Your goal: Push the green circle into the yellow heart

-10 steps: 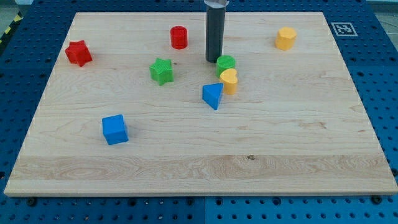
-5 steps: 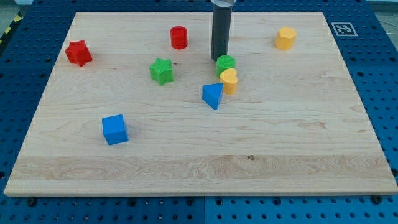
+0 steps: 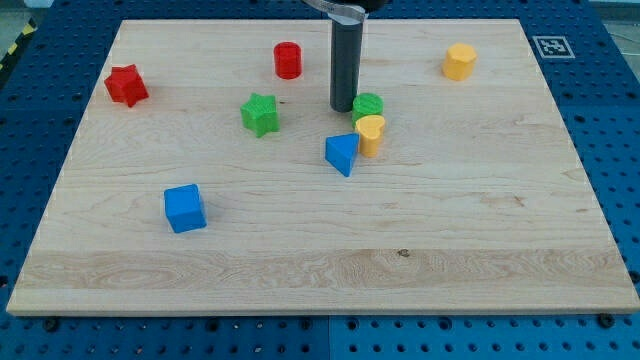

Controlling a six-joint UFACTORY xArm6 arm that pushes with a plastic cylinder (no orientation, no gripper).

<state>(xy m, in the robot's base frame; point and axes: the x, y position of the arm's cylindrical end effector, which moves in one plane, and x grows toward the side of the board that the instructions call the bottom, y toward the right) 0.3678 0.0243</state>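
Observation:
The green circle (image 3: pixel 369 104) sits near the middle of the wooden board, touching the yellow heart (image 3: pixel 370 133) just below it. My tip (image 3: pixel 344 107) rests on the board at the green circle's left side, touching or nearly touching it. A blue triangular block (image 3: pixel 342 153) lies just left of and below the yellow heart.
A green star (image 3: pixel 260 113) lies to the tip's left. A red cylinder (image 3: pixel 288 60) and a red star (image 3: pixel 126 85) sit toward the view's top left. A yellow hexagon (image 3: pixel 459 61) is at the top right. A blue cube (image 3: pixel 185 208) is at the lower left.
My tip moved toward the camera and slightly left, from behind the green circle to its left side. The green circle shifted slightly right; the yellow heart barely moved.

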